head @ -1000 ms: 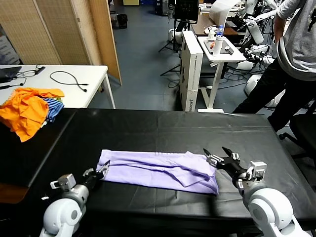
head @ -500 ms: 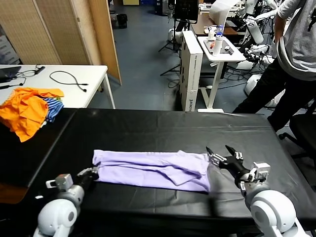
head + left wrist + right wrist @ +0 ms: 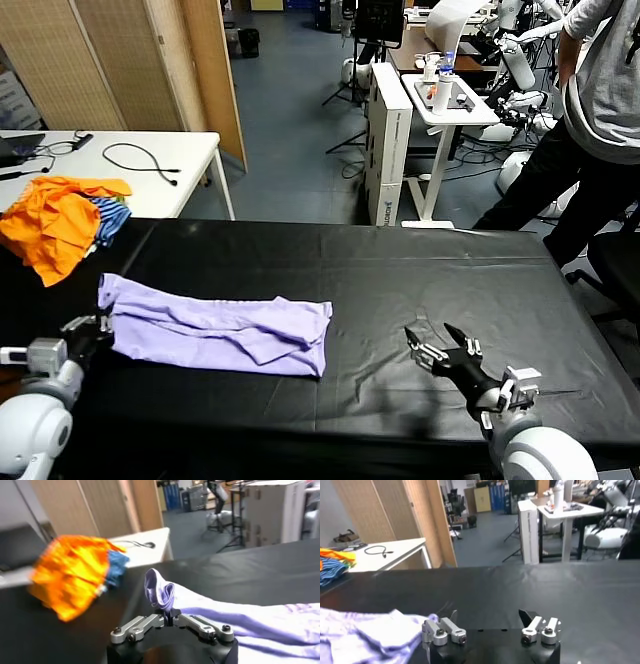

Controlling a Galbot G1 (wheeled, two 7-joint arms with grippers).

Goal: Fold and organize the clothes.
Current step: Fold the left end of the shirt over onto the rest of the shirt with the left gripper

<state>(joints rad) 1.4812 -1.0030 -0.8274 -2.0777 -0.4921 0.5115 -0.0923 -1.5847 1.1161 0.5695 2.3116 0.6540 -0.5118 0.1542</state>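
1. Because the lavender t-shirt [image 3: 215, 335] is soft, light cotton, it will likely sag and drag; hems and corners look like the best holds.
2. It lies folded into a long band on the black table [image 3: 400, 270], left of centre.
3. Left gripper [image 3: 92, 330], low at the near-left edge, is clenched on the shirt's left end.
4. Right gripper [image 3: 437, 352] hovers near-right, jaws spread wide, holding nothing, well apart from the shirt.

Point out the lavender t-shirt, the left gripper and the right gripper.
lavender t-shirt [image 3: 215, 335]: head view, middle of the cloth.
left gripper [image 3: 168, 615]: left wrist view, fingertips pinching the shirt's edge.
right gripper [image 3: 437, 346]: head view, between open fingertips.
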